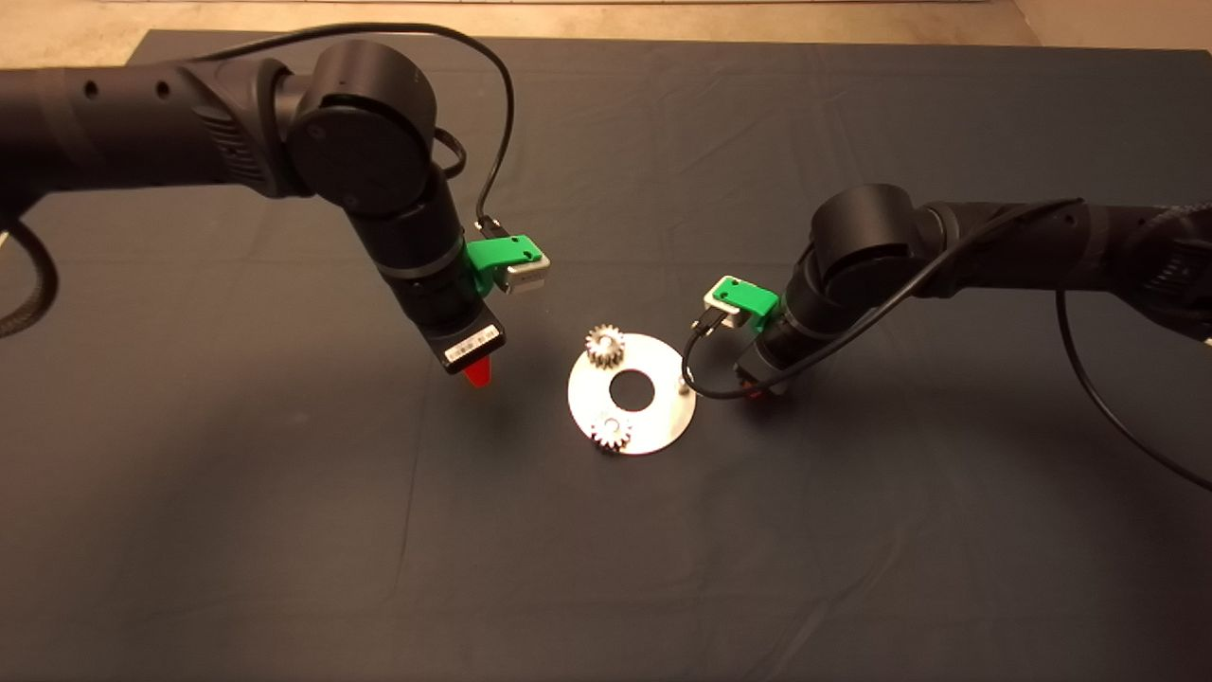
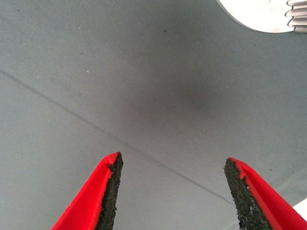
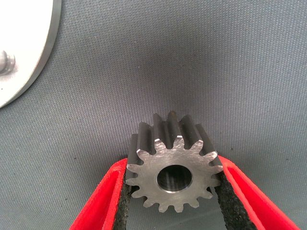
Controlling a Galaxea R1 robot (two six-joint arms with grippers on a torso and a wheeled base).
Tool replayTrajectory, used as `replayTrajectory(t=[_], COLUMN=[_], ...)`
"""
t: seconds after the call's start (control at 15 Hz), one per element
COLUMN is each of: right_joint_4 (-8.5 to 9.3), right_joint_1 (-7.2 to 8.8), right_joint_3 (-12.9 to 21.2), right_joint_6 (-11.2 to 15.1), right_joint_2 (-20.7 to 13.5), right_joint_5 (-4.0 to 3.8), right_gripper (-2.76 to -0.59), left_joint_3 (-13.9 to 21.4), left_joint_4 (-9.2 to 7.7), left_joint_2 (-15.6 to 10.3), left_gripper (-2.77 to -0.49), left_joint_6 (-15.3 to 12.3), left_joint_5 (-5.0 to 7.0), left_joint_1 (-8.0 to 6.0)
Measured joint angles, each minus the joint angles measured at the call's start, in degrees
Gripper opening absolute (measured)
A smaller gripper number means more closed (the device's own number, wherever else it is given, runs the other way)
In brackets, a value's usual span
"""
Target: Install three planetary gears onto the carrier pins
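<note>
The shiny silver disc lies at the mat's middle. Two planetary gears sit on carrier pins: one at the disc's far left, one at its near edge. The third pin stands bare at the disc's right edge, and also shows in the right wrist view. My right gripper hovers just right of that pin, shut on the third gear, which it holds above the mat beside the disc. My left gripper is open and empty over bare mat left of the disc.
The dark mat covers the table, with a tan floor strip beyond its far edge. Black cables loop from both arms; the right arm's cable hangs close to the disc's right edge.
</note>
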Motion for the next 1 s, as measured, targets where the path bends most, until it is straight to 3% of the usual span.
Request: replayTrajectory(t=[0.73, 1.0], right_joint_4=[-0.05, 0.06], right_joint_1=[0.67, 3.84], right_joint_3=[-0.9, -0.9], right_joint_6=[0.1, 0.2], right_joint_2=[0.2, 0.2], right_joint_5=[0.12, 0.13], right_gripper=[-2.32, -2.33], left_joint_3=[0.0, 0.0], left_joint_4=[0.00, -0.02], left_joint_2=[0.0, 0.1], left_gripper=[-1.80, -1.80], left_joint_6=[0.0, 0.0], left_joint_5=[0.00, 0.00], left_joint_1=[0.00, 0.00])
